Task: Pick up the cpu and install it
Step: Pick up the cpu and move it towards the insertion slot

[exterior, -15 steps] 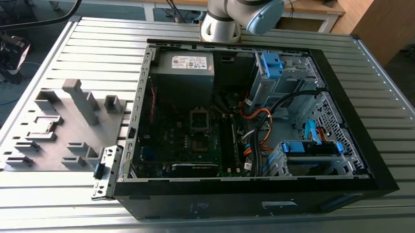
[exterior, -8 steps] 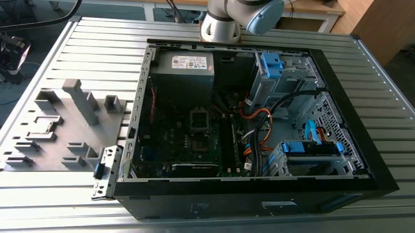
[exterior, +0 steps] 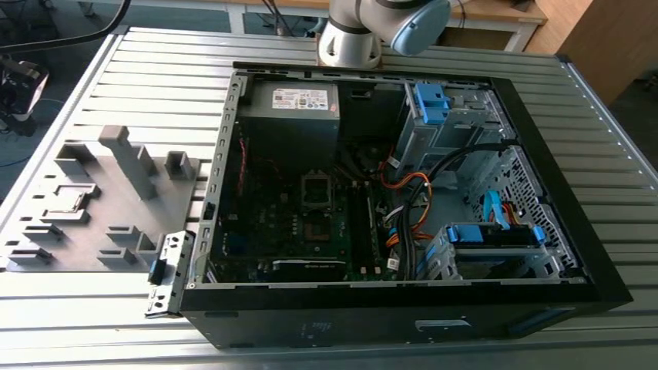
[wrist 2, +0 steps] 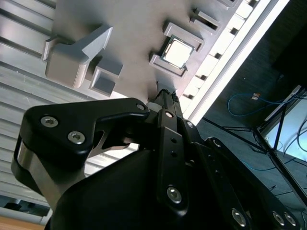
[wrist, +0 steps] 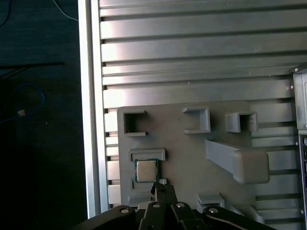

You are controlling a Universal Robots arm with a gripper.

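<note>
ribbed aluminium table (wrist: 192, 48), bearing grey plastic fixture tray (wrist: 187, 158). small square silver-topped cpu (wrist: 146, 171) seated between two tray blocks (wrist: 147, 154), likely to keep it square for pickup. black gripper (wrist: 160, 188) near cpu, jaws closed together, empty.

One cpu (wrist: 146, 171), one tray (wrist: 192, 158), one case (exterior: 391, 312)

Silver-grey arm (exterior: 350, 42), pale blue joint cap (exterior: 420, 27), black tool (wrist 2: 166, 96), round silver screws (wrist 2: 174, 194)

The arm (exterior: 381, 27) runs off the exterior view's top edge. In the first wrist view, the gripper (wrist: 160, 188) hides part of the fixture tray (wrist: 192, 155).
</note>
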